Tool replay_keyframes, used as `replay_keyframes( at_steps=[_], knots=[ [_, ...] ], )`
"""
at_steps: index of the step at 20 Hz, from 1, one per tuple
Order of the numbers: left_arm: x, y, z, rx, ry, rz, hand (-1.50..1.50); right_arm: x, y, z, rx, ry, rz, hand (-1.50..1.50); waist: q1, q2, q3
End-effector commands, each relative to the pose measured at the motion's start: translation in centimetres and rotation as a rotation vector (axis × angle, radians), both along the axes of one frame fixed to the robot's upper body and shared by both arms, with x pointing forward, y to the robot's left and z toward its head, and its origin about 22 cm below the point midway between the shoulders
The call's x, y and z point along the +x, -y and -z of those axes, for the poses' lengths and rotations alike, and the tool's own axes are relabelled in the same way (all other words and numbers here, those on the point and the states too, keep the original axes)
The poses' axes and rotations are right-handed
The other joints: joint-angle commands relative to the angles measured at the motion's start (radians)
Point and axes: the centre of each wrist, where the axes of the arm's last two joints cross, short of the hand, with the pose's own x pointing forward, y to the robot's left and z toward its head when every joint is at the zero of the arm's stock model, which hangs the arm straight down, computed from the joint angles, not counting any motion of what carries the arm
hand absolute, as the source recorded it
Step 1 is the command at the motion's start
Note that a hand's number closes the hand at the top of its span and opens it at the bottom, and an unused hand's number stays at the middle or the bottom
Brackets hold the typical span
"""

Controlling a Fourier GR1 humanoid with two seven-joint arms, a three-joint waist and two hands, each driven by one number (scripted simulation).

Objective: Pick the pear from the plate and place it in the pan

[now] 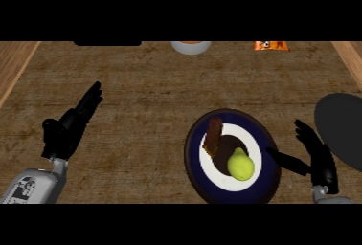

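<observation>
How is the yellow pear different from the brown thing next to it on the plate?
The pear is yellow-green and plump; the brown item is dark reddish-brown and long and thin. The pear lies nearer the robot and the right hand; the brown item reaches toward the plate's far side. Both rest on the plate's white ring and dark brown middle, with neither hand holding them.
</observation>
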Motion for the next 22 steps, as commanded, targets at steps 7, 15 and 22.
replay_keyframes(
  at_steps=[7,15,22],
  knots=[
    [-1.2,1.7,0.0,0.019,-0.014,0.040,0.00,0.0,-0.9,-5.5,-0.269,-0.368,-0.171,-1.50,0.010,-0.003,-0.002],
    [-0.9,1.1,-1.4,0.001,-0.007,0.076,0.00,4.8,-4.4,-10.1,-0.272,-0.772,-0.465,-1.50,0.048,0.005,0.000],
    [-0.7,1.0,-2.6,0.018,-0.024,0.065,0.00,7.8,-8.7,-11.9,-0.210,-0.952,-0.623,-1.50,0.028,0.000,0.002]
  ],
)
